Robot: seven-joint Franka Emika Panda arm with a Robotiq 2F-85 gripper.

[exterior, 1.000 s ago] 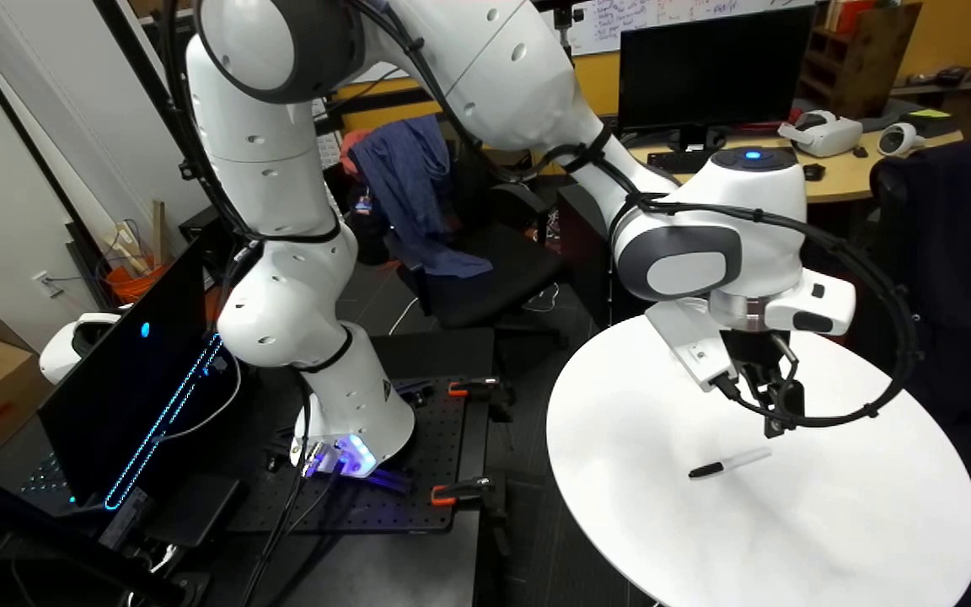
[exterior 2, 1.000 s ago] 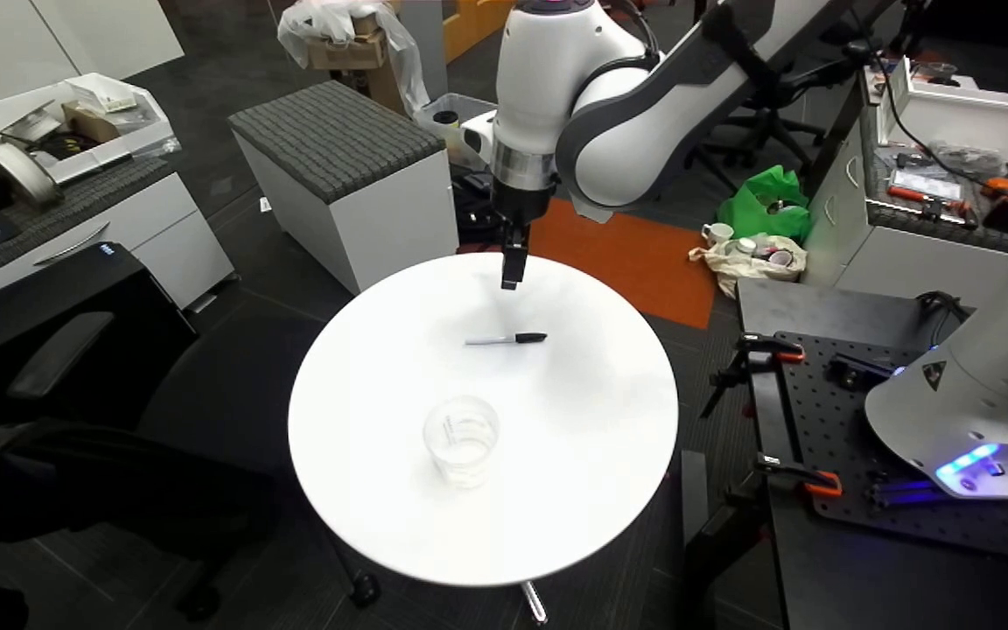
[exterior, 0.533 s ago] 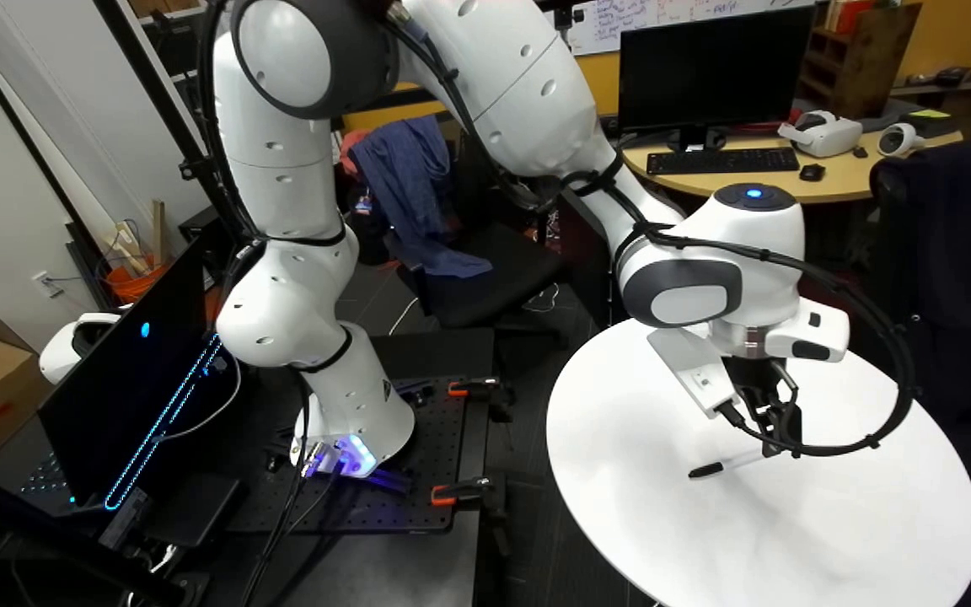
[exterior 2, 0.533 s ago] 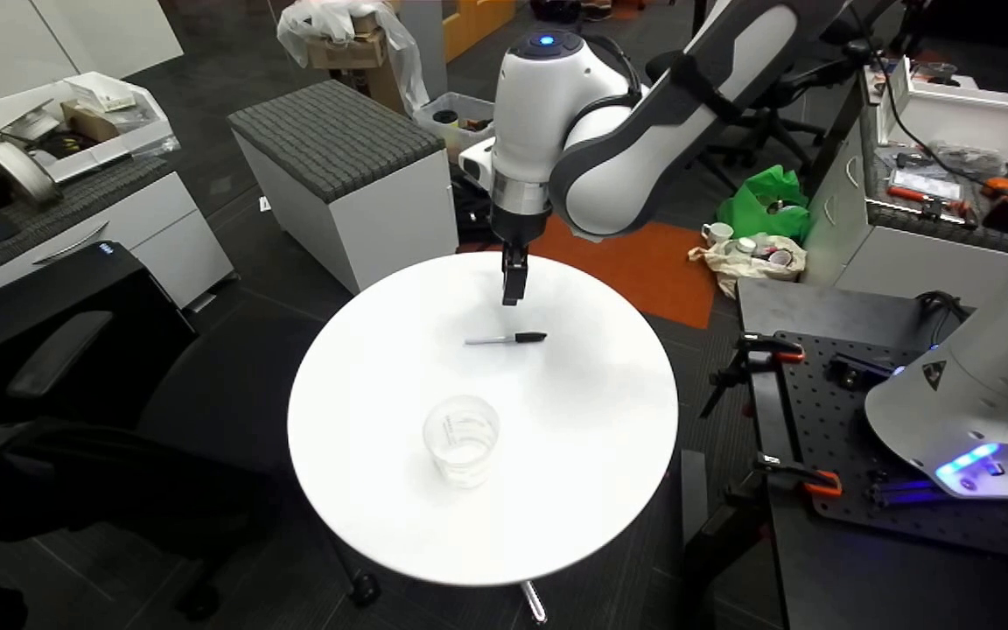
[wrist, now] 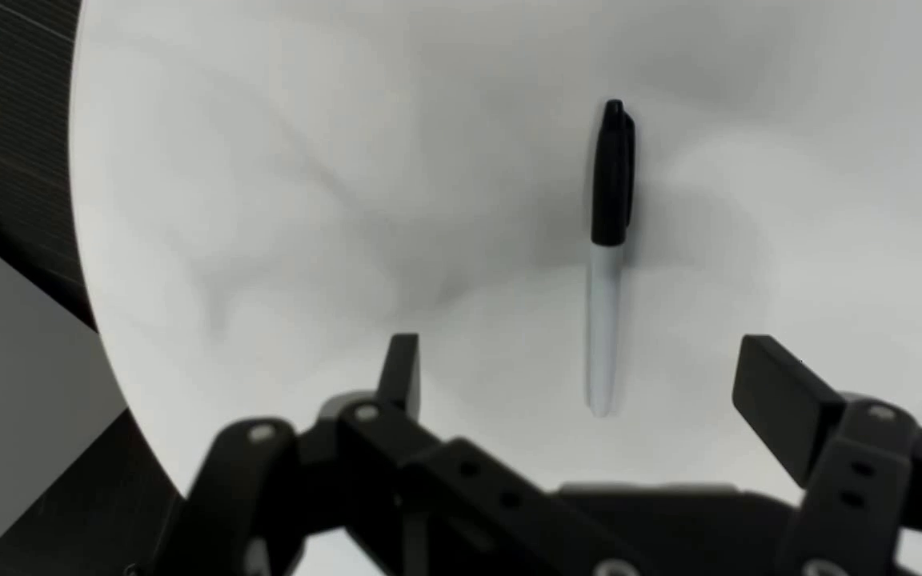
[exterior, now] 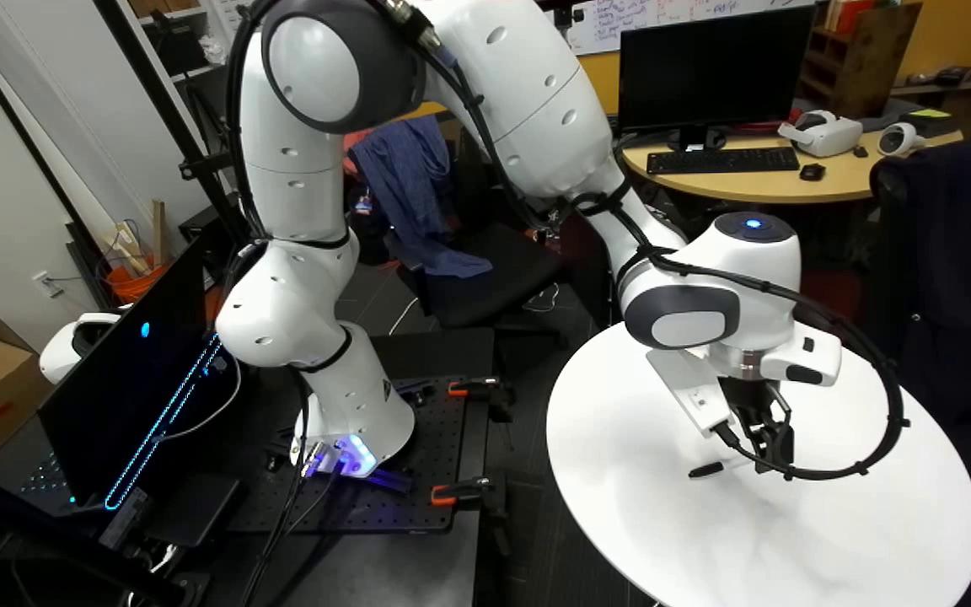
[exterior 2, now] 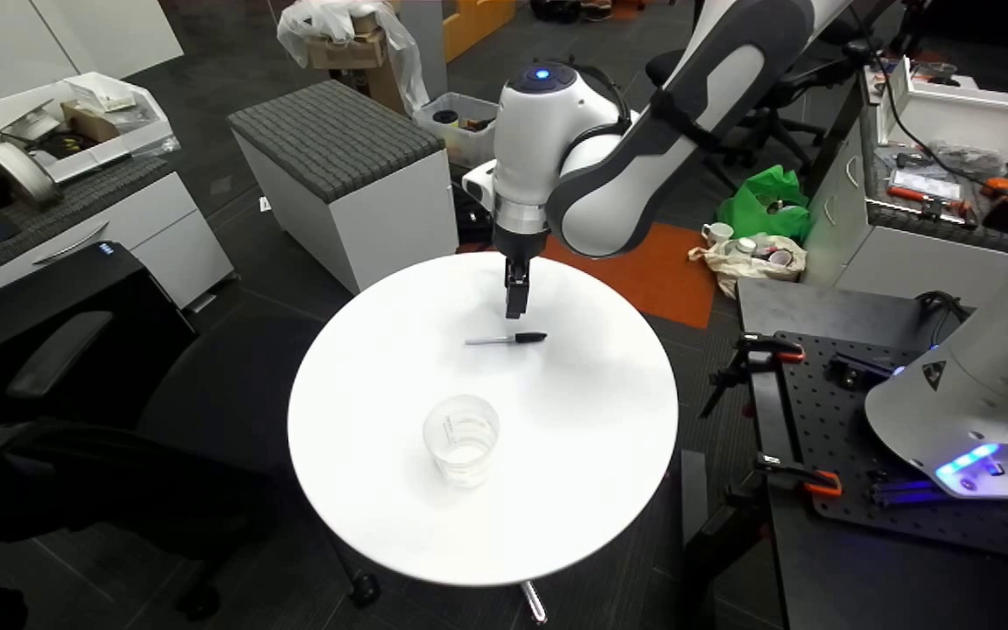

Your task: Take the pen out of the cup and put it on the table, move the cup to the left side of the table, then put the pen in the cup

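Ext. views angled down, share table (exterior 2: 556, 429); wrist view close overhead.

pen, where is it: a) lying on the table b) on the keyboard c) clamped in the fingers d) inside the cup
a, since the wrist view shows the pen lying on the table with the fingers spread wide, and an exterior view shows the cup standing apart from it.

Worktop (exterior 2: 591, 455) under gripper (exterior 2: 515, 315): round, white. Pen (wrist: 606, 260), black-capped, lies flat on it, near and below gripper. Clear cup (exterior 2: 461, 442) stands upright on it, well apart from gripper, pen between them in an exterior view.
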